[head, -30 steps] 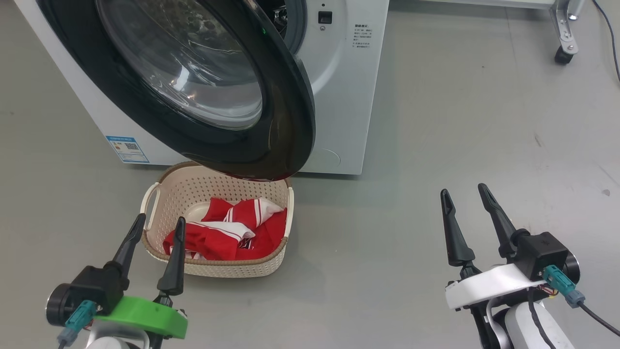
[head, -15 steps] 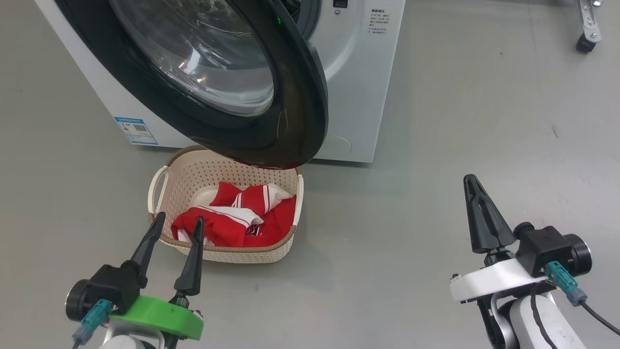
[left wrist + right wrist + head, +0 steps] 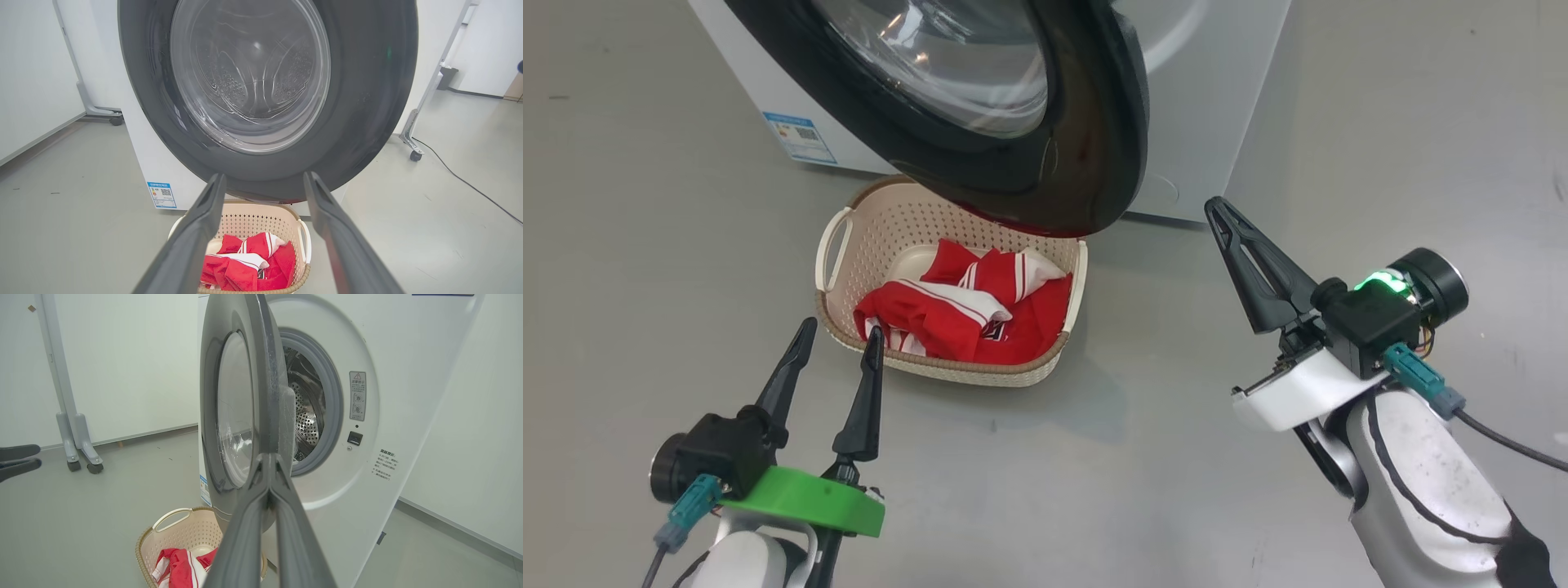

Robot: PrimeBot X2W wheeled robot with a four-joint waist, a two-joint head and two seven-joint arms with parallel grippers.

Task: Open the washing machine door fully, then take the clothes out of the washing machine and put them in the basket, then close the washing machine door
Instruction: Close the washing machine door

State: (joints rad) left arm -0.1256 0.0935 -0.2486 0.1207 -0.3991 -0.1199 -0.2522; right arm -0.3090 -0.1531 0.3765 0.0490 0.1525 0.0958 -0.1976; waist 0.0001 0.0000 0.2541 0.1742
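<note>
Red striped clothes (image 3: 964,314) lie in the basket (image 3: 980,376) beneath the open washing machine door (image 3: 1094,147). The right gripper (image 3: 1216,207), fingers pressed together beside the door's free edge, should push that rim inward steadily; the left gripper (image 3: 841,329) hangs spread, empty.

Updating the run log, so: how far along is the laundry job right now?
Done: the washing machine door stands open and the clothes lie in the basket. In hand: the right gripper, shut and empty, points at the door's edge; the left gripper hangs open near the basket. Left: closing the door.
</note>
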